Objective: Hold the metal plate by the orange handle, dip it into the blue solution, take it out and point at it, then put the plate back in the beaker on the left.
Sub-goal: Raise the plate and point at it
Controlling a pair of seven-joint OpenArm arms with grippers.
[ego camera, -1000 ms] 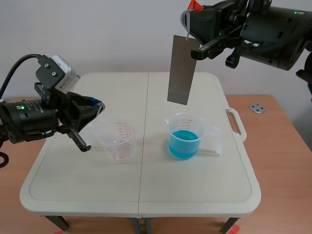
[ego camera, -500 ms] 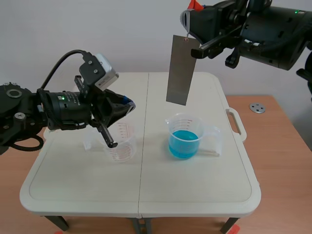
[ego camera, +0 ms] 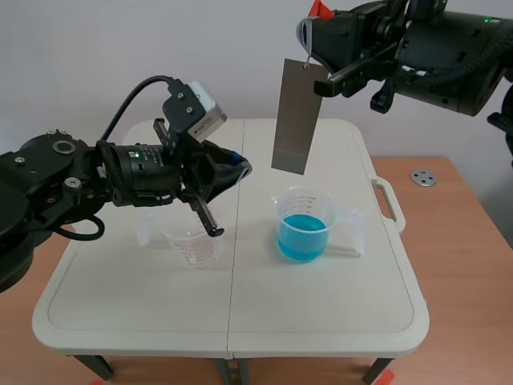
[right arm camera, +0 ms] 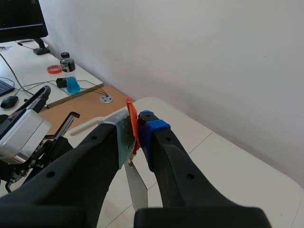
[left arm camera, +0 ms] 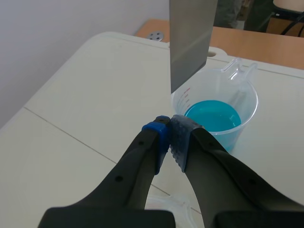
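Right jaws pinch the orange handle (right arm camera: 131, 118), held high; metal plate (ego camera: 298, 116) hangs upright from it, clear above the beaker of blue solution (ego camera: 303, 234). Left jaws pressed together, holding nothing, tips aimed at plate's lower edge, near but apart, above empty beaker (ego camera: 195, 245) on table (ego camera: 321, 321).

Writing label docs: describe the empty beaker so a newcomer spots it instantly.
On the cream folding table, two clear measuring beakers stand either side of the middle seam. The empty beaker is the left one in the scene view; unlike the blue-solution beaker beside it, it holds no liquid.
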